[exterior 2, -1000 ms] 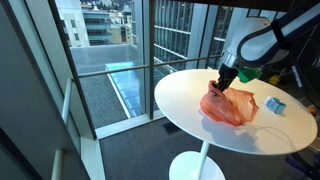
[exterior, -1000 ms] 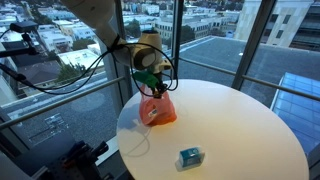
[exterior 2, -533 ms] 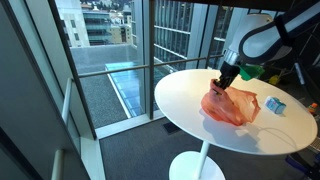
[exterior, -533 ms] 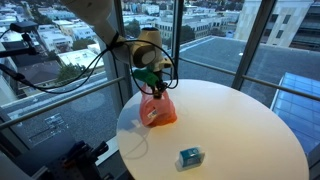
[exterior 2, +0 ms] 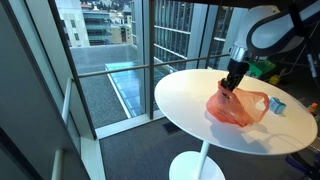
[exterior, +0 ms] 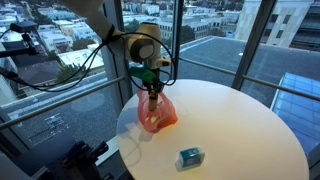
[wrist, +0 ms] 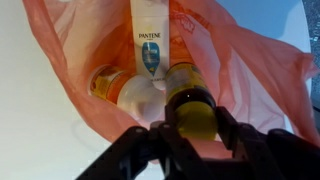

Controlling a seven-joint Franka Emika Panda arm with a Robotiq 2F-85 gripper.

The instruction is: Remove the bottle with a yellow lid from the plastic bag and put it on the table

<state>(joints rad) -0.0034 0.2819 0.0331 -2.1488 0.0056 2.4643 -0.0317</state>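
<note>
Bottle (wrist: 192,108) with the yellow lid is inside the bag (wrist: 250,70), at the bag's open mouth, lid end toward the wrist camera. It is not out on the counter. The pincer (wrist: 196,124) comes in from 6 o'clock of the wrist view. It is narrow, with dark fingers (wrist: 232,132) pressed on both sides of the lid, gripping the bottle.

At 12 o'clock from the bottle lies a white Pantene bottle (wrist: 150,45), label up, lengthwise in the bag and touching the yellow-lid bottle. At 10 o'clock sits a third item (wrist: 108,82) with an orange-yellow rim, against the Pantene bottle. What it is, cannot tell.

The bag is thin orange plastic, crumpled around all three. In both exterior views the bag (exterior: 157,115) (exterior 2: 238,108) rests on the round white counter (exterior: 240,130) (exterior 2: 190,100) near its window-side edge. The pincer (exterior: 151,90) (exterior 2: 231,88) points straight down into its top. The bottle itself shows just under the pincer in an exterior view.

A small blue box (exterior: 189,156) sits on the counter at 5 o'clock from the bag in an exterior view, well apart. In an exterior view the box (exterior 2: 277,104) is at 3 o'clock, just beside the bag's edge.
</note>
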